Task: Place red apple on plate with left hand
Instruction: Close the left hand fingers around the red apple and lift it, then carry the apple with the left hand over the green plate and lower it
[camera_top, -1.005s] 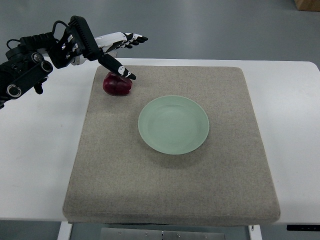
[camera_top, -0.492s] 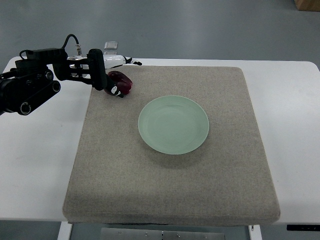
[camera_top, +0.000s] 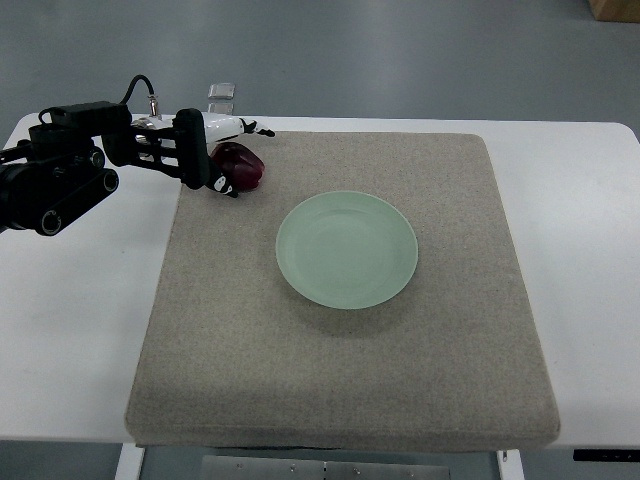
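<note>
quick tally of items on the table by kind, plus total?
red apple: 1
green plate: 1
grey mat: 1
Total: 3

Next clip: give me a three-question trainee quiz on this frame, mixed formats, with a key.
1. True or false: the red apple already lies on the plate.
2. Multiple choice: where is the left hand?
A. Above the plate
B. Against the apple at the mat's far left corner
C. Resting on the bare table at the near edge
3. Fill in: the plate sits on a grey-brown ____ that covers most of the white table.

Key
1. False: the apple is on the mat, clear of the plate.
2. B
3. mat
</note>
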